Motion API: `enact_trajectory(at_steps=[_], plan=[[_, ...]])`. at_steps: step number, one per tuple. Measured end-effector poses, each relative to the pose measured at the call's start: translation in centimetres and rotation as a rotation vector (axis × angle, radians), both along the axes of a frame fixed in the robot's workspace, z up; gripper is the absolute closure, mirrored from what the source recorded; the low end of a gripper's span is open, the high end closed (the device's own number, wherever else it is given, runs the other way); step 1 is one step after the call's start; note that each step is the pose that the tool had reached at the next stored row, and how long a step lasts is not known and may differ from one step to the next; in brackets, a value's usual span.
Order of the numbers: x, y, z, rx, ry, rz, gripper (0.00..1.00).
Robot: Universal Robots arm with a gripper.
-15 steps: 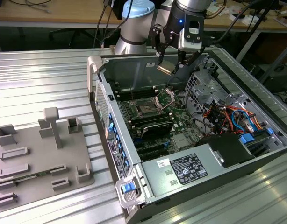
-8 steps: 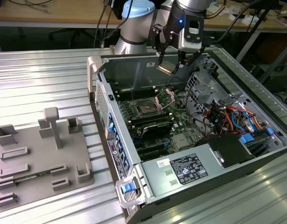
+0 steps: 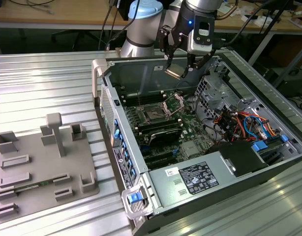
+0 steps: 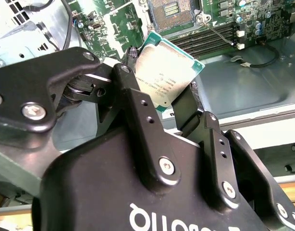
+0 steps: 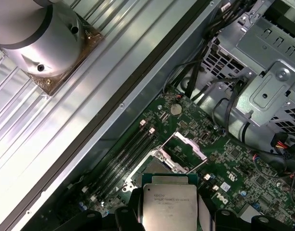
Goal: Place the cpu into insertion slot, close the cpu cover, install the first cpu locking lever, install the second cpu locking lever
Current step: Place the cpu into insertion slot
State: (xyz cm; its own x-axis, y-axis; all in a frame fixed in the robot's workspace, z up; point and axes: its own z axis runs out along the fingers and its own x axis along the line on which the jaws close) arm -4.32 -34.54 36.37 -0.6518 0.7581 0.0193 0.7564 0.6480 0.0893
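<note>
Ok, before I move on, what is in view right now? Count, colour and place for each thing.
cpu: one, silvery with green edge, held above the open case
insertion slot: one, dark with silvery rim, uncovered on the motherboard
cpu cover: one, silvery, swung up beside the slot
memory slots: several, black, alongside the slot
motherboard: one, green, on the case floor
computer case: one, grey, lying open on the table
power supply: one, grey, at the case's near end
cables: bundle, orange, red, blue, exterior view's right
fixture tray: one, grey, exterior view's left
table: one, silvery, ribbed
arm: one, silver and blue
hand: one, black, shut on the cpu
</note>
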Motion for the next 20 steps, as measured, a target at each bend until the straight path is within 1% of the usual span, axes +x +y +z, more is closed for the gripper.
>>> enact_trajectory(at_steps=[8,20], plan=[[0.00,0.00,0.00,0.0000,0.0000,-0.059,0.45],[0.00,0.00,0.00,0.0000,0.0000,-0.063,0.45]])
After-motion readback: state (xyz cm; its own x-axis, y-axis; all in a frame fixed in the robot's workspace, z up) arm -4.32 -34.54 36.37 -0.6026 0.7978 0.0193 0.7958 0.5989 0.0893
